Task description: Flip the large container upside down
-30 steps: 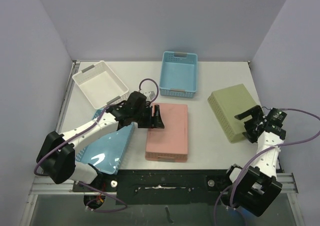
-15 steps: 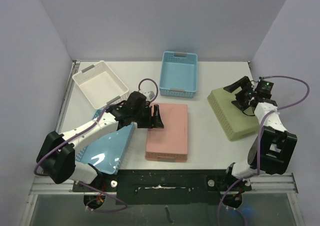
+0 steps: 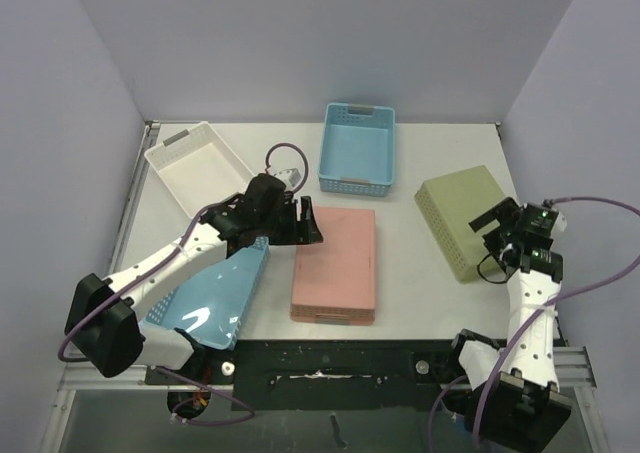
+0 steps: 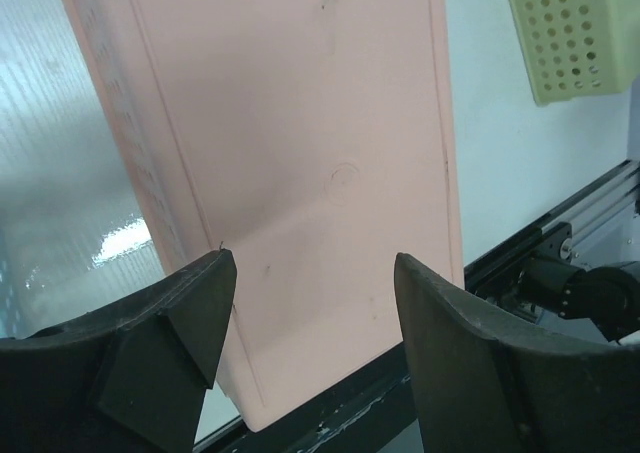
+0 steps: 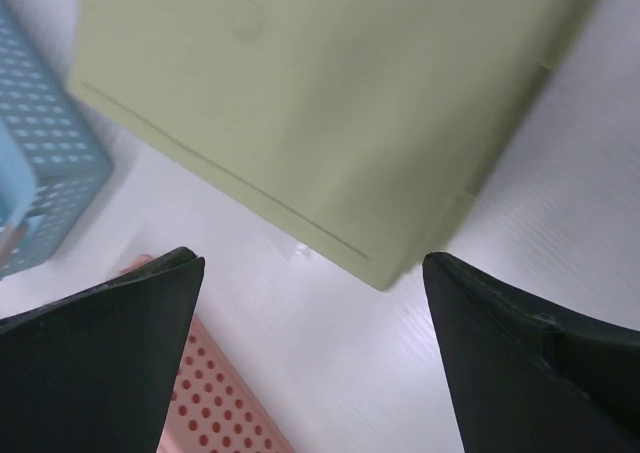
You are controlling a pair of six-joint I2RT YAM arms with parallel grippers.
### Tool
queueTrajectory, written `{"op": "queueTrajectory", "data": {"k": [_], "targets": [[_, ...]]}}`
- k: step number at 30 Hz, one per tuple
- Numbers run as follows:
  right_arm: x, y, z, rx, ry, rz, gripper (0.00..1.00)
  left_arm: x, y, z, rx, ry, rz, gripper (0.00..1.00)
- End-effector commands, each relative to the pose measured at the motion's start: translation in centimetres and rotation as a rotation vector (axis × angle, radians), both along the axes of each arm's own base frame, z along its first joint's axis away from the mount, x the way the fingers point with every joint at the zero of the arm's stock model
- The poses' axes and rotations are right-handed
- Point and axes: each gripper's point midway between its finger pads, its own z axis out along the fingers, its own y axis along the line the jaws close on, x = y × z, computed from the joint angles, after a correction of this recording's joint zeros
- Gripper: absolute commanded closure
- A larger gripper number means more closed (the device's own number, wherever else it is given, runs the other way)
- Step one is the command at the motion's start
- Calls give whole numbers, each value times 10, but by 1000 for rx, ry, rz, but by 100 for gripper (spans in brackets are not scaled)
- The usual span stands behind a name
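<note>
A large pink container (image 3: 335,263) lies bottom up in the middle of the table; its smooth base fills the left wrist view (image 4: 290,143). My left gripper (image 3: 308,225) is open and empty, just above the pink container's far-left part (image 4: 315,313). A large light-blue container (image 3: 215,293) lies tilted at the near left, under the left arm. My right gripper (image 3: 497,231) is open and empty beside the near-right edge of an upturned green container (image 3: 460,221), which shows below it in the right wrist view (image 5: 330,103).
A blue perforated basket (image 3: 358,148) stands upright at the back, and a white basket (image 3: 198,166) at the back left. The table's black front rail (image 3: 330,358) runs just below the pink container. Walls close in on both sides.
The right arm swung out over the green container's far side, then came back to its near-right edge. The left gripper shifted slightly towards the far left. The containers have not moved.
</note>
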Motion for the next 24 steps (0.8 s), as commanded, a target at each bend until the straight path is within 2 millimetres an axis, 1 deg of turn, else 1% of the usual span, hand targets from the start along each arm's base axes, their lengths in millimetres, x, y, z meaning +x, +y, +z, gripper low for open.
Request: {"op": "queueTrajectory", "data": {"k": [1,3,4,6,7,8,10,14,15,16,17,19,21,22,24], "targets": [[-46,-14,-46,-5,169,-144,2,19,13,42,-25,-117,48,36],[-44,-11,-55,37,174,-139,2,24,25,36,12,-108,91,35],[-40,-7,-59,68,167,-118,2,26,30,34,25,-109,106,34],[-22,5,-59,131,113,-40,2,28,37,30,35,-116,131,33],[-10,10,-56,159,63,1,2,28,38,29,32,-125,135,33],[7,12,-48,169,-14,35,2,26,38,25,26,-126,135,33],[32,18,-35,195,-122,94,2,25,36,23,2,-133,134,32],[80,23,-15,228,-212,155,2,25,29,18,-17,-126,103,32],[93,24,-18,233,-201,167,2,25,27,15,-13,-117,92,32],[108,25,-13,229,-217,185,2,24,25,10,-4,-101,81,33],[121,27,-13,233,-221,202,2,24,24,7,2,-91,73,33],[140,32,-17,260,-210,253,2,24,22,2,12,-73,60,33],[152,38,-23,297,-173,297,2,22,20,-2,14,-58,48,33],[155,40,-23,302,-161,316,2,22,19,-4,15,-51,45,33],[153,41,-15,266,-152,324,2,20,16,-8,10,-37,31,33]]}}
